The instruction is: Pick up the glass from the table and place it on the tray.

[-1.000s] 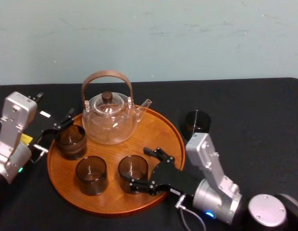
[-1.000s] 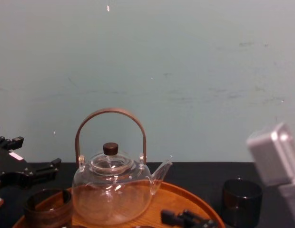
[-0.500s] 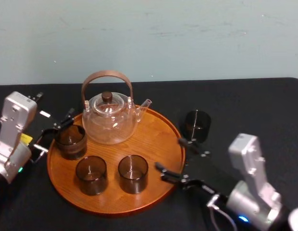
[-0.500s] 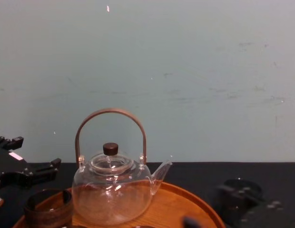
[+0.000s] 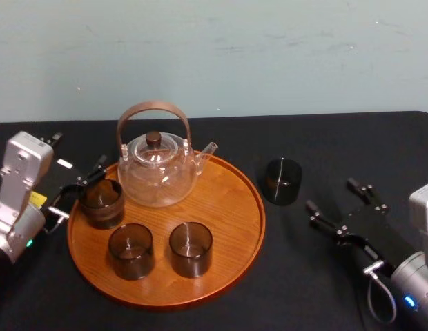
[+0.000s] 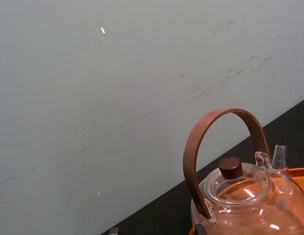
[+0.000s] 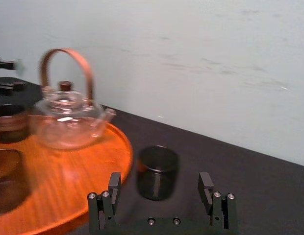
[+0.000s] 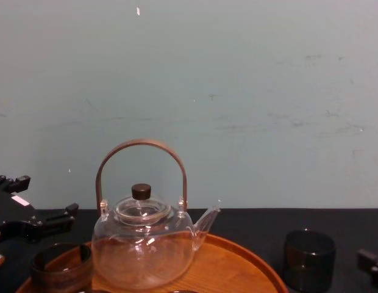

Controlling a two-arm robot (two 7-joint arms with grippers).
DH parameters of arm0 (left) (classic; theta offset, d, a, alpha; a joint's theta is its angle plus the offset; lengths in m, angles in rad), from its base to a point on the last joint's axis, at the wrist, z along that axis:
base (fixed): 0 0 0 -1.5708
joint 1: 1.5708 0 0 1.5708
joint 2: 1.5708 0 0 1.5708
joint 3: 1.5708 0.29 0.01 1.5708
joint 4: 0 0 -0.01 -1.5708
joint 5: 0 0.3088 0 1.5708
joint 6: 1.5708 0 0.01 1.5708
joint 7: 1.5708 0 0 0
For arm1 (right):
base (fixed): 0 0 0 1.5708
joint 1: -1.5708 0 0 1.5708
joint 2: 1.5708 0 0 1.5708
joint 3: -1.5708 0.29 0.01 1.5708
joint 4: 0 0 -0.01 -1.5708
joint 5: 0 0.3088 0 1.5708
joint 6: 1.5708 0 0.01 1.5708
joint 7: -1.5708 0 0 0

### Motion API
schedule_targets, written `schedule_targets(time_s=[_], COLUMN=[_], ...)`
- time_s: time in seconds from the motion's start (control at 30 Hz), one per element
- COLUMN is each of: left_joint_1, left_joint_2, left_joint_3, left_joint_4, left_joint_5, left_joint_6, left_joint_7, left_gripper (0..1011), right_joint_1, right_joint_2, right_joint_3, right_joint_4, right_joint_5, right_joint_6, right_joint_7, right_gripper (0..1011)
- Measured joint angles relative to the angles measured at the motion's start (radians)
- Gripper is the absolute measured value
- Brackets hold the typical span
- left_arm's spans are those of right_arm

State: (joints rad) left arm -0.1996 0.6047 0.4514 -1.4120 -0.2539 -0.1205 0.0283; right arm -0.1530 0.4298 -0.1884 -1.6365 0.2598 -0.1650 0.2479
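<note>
Glass: upright on the black table, just beside the right rim of the tray, not on it and touched by nothing
Tray: a teapot at the back and three other glasses are carried; bare wood is left on the right side, nearest the glass, so a short transfer is expected
Right gripper: low over the table, right of the glass and apart from it; fingers spread wide, nothing held. In the right wrist view the glass is framed between the two fingers, so the opening is judged lined up for a side grasp
Left gripper: parked at the tray's left edge, close to the back-left glass; fingers spread, nothing held
Step in hand: approach to the glass; grasp not yet made
Caution: the tray rim lies close on the glass's left, so a nudge against it is to be avoided
</note>
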Motion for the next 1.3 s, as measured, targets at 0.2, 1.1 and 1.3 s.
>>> schedule_targets(time_s=[0.2, 1.1, 1.3], left_joint_1=[0.0, 0.0, 0.0], left_joint_2=[0.0, 0.0, 0.0], left_joint_3=[0.0, 0.0, 0.0], left_joint_4=[0.0, 0.0, 0.0], left_joint_5=[0.0, 0.0, 0.0], left_joint_6=[0.0, 0.0, 0.0], left_joint_7=[0.0, 0.0, 0.0], left_gripper=[1002, 1001, 1001], right_joint_1=[0.024, 0.23, 0.26], right_joint_2=[-0.011, -0.06, -0.067], right_joint_3=[0.038, -0.04, -0.058], right_joint_4=[0.04, 0.239, 0.272], right_joint_5=[0.01, -0.007, -0.01], right_joint_6=[0.006, 0.078, 0.077], right_joint_7=[0.0, 0.138, 0.149], right_gripper=[1002, 1002, 1002])
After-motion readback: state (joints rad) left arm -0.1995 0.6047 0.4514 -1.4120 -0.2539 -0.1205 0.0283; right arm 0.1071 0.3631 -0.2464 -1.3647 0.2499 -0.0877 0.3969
